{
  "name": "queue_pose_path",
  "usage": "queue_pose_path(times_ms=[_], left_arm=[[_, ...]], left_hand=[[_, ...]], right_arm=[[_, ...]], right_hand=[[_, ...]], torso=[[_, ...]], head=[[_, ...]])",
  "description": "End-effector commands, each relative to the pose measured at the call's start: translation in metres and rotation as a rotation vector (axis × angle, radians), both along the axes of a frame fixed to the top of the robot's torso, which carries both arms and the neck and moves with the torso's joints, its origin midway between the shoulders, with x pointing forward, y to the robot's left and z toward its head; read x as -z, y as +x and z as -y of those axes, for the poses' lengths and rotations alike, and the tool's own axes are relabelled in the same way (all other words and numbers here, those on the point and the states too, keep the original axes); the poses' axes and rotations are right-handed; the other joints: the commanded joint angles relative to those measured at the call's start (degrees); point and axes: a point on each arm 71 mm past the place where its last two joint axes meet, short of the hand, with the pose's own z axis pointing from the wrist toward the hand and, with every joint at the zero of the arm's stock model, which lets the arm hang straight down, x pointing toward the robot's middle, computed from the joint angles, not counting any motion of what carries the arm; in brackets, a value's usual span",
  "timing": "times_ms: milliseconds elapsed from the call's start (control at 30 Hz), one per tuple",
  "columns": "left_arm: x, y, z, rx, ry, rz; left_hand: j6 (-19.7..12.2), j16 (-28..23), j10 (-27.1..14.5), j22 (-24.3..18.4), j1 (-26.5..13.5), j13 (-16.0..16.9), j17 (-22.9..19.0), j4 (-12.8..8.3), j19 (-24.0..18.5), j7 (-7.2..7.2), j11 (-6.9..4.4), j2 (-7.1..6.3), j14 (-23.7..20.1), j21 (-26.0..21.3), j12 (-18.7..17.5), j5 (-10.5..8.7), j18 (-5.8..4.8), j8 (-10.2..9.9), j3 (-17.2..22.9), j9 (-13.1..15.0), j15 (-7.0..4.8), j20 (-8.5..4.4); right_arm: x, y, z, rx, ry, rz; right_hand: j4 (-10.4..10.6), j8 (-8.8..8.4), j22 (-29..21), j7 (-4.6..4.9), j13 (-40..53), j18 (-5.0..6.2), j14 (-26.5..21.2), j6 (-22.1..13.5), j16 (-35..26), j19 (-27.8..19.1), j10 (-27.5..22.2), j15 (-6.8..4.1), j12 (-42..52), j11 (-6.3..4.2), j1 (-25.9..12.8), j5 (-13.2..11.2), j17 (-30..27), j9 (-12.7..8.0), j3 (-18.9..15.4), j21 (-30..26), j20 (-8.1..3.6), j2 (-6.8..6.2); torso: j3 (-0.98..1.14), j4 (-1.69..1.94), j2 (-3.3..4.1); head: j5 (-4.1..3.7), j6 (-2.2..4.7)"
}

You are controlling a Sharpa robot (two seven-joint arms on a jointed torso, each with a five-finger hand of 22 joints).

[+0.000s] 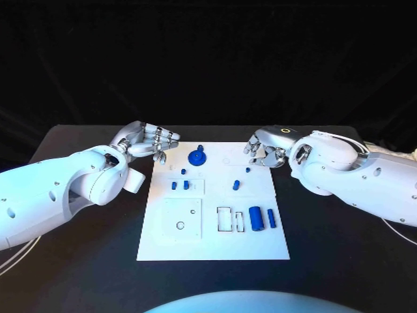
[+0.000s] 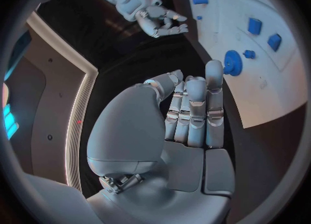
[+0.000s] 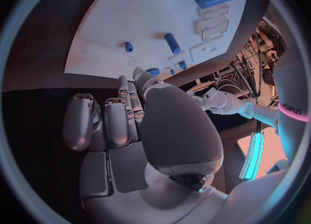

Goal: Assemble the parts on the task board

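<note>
Both hands moving at the board's far corners, nothing picked up.

I see the left hand (image 1: pixel 146 141) just off the far left corner of the task board (image 1: pixel 215 248), fingers loosely apart and holding nothing; in its wrist view the fingers (image 2: pixel 196 111) stand straight together over the black table (image 1: pixel 77 274). The right hand (image 1: pixel 265 149) is at the far right corner, fingers curled partway, palm empty, also released. On the board: round blue knob (image 1: pixel 198 157) near the far edge, small blue pegs (image 1: pixel 180 185) left of centre, one peg (image 1: pixel 236 185) mid-board, a thick blue cylinder (image 1: pixel 255 218) and a thin blue bar (image 1: pixel 272 218) side by side near the right edge.
</note>
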Motion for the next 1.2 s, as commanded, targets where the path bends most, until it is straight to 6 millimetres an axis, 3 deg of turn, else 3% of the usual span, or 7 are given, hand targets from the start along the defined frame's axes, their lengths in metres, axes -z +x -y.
queue_pose_path(times_ms=[33,200,533,767,1200], left_arm=[[-0.002,-0.002,-0.005,-0.141,-0.300,-0.090],[-0.002,-0.006,-0.005,-0.144,-0.343,-0.105],[-0.003,-0.009,-0.007,-0.144,-0.363,-0.108],[-0.003,-0.009,-0.007,-0.142,-0.365,-0.109],[-0.003,-0.009,-0.008,-0.144,-0.364,-0.113]], left_hand=[[0.35,-0.36,0.25,-0.46,-0.45,0.12,-0.45,0.03,-0.54,-0.16,-0.09,0.50,-0.49,-0.69,0.47,-0.12,0.55,0.35,-0.69,-0.08,0.01,0.10],[0.31,-0.56,0.16,-0.90,-0.54,0.15,-0.81,0.03,-0.72,-0.18,-0.11,0.51,-0.63,-1.25,0.62,-0.12,0.63,0.40,-0.99,-0.10,0.00,0.08],[0.19,-0.97,-0.04,-1.32,-0.62,0.19,-1.51,-0.02,-0.89,-0.17,-0.10,0.58,-0.94,-1.80,0.85,-0.09,0.67,0.45,-1.42,-0.16,0.00,0.07],[0.13,-1.29,-0.16,-1.43,-0.59,0.20,-2.04,-0.09,-0.92,-0.17,-0.10,0.65,-1.17,-1.94,0.98,-0.06,0.67,0.49,-1.60,-0.19,0.00,0.06],[-0.08,-1.62,-0.45,-1.60,-0.42,0.22,-2.60,-0.33,-0.96,-0.13,-0.07,0.69,-1.43,-2.19,1.17,-0.02,0.67,0.50,-1.88,-0.25,0.00,0.05]], right_arm=[[0.004,-0.001,-0.002,-0.011,-0.167,0.038],[0.009,-0.002,-0.007,-0.026,-0.205,0.024],[0.019,-0.003,-0.013,-0.042,-0.229,-0.004],[0.025,-0.003,-0.015,-0.047,-0.242,-0.024],[0.035,-0.002,-0.020,-0.058,-0.239,-0.045]], right_hand=[[-0.05,-0.37,-0.36,-0.28,-0.94,0.73,2.34,0.31,-0.43,-0.45,-0.19,-0.24,-0.40,-0.48,0.00,-0.47,-0.28,-0.10,0.69,-0.48,-0.04,-0.75],[-0.19,-0.38,-0.60,-0.40,-2.33,0.77,2.38,0.51,-0.60,-0.47,-0.40,-0.73,-0.74,-0.57,-0.34,-0.71,-0.47,-0.13,1.56,-0.69,-0.45,-1.06],[-0.57,-0.33,-0.78,-0.54,-3.81,0.78,2.42,0.89,-0.80,-0.43,-0.21,-1.15,-0.89,-0.75,-0.42,-0.70,-0.71,-0.11,2.81,-0.88,-0.90,-1.06],[-0.88,-0.27,-0.86,-0.65,-4.52,0.78,2.43,1.23,-0.90,-0.41,0.12,-1.27,-0.89,-0.84,-0.41,-0.72,-0.82,-0.07,3.52,-0.97,-1.04,-0.97],[-1.81,-0.02,-0.58,-0.77,-6.44,0.68,2.50,2.66,-1.33,-0.07,1.84,-1.27,-0.65,-1.02,-0.84,-1.06,-1.47,0.20,5.80,-0.89,-1.14,-0.03]], torso=[[-0.01,0.10,0.03],[0.06,-0.11,0.08],[0.10,0.08,0.09],[0.08,-0.06,0.08],[0.10,-0.07,0.04]], head=[[-0.53,0.17],[-0.43,0.29],[-0.47,0.19],[-0.20,0.09],[-0.02,-0.13]])
